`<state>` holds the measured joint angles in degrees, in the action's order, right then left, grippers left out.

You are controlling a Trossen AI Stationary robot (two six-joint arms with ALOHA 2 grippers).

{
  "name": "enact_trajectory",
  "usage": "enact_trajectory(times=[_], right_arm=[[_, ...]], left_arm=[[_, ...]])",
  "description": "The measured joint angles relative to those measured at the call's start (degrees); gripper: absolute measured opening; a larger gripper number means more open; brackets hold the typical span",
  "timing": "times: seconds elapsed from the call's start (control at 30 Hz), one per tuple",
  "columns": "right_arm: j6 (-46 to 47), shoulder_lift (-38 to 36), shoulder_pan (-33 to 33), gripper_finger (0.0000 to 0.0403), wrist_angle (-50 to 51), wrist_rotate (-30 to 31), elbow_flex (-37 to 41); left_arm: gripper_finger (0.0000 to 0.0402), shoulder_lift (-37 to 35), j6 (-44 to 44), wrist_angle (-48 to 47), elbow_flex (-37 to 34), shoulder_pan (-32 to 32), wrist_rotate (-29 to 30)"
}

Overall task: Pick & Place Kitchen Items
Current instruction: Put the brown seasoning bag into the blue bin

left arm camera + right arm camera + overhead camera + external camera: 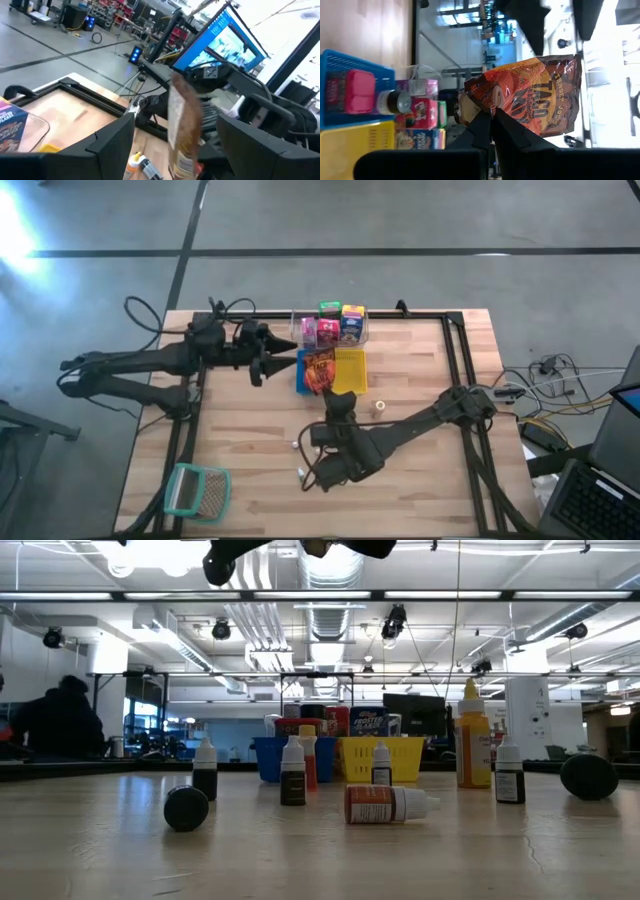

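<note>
I had the right gripper [333, 402] up off the table, its fingers pressed together on the bottom edge of an orange-and-brown taco packet [319, 370]. From above, that packet hung over the seam where the blue tray [300, 376] and the yellow tray [352, 370] sit side by side. In my right wrist view the packet [530, 95] stood right past the pinched fingers [487, 131], crumpled where they bit it.

The left gripper [262, 360] was just beside the packet on its left, also raised. Its fingers were spread wide, and in the left wrist view the packet [184, 127] showed edge-on between them; I couldn't tell whether either finger touched it.

Behind the trays sat the clear tub [296, 326] with a pink packet [308, 331], a green packet [329, 309] and a blue packet [352, 323] inside. My right wrist view caught a dark jar [395, 101] lying near the blue tray's wall [340, 62].

On the bare wood to the right of the arm lay a small pale roll-like piece [379, 407]; two tiny white pieces [295, 445] lay near the arm's left side. The teal-rimmed mesh basket [196, 490] sat at the near left corner of the table [250, 450], well apart from everything.
</note>
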<state>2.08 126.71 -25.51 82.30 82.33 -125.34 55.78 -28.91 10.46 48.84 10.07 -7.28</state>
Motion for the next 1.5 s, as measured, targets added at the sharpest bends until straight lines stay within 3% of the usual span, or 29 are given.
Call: enact_trajectory(times=[0.27,0.67,1.1,1.37,1.5], right_arm=[[-8.4,-0.2,1.4,0.0008,-7.5,0.1,0.0],[-12.8,-0.5,4.4,0.0008,-11.2,-0.1,0.0],[-21.0,-0.6,4.8,0.0008,-18.9,-0.3,0.0],[-22.2,-0.7,4.8,0.0008,-21.0,-2.8,0.0],[-22.4,-0.7,4.8,0.001,-21.1,-2.9,0.0]], left_arm=[[0.0287,2.7,-2.7,6.0,0.0,0.0,-1.2],[0.0275,4.7,-1.1,5.8,2.0,0.0,-0.7],[0.0143,6.2,-0.4,5.7,2.7,0.2,1.2],[0.002,6.2,2.6,5.8,3.7,0.3,0.8],[0.0005,6.2,3.6,5.6,3.7,0.3,0.5]])
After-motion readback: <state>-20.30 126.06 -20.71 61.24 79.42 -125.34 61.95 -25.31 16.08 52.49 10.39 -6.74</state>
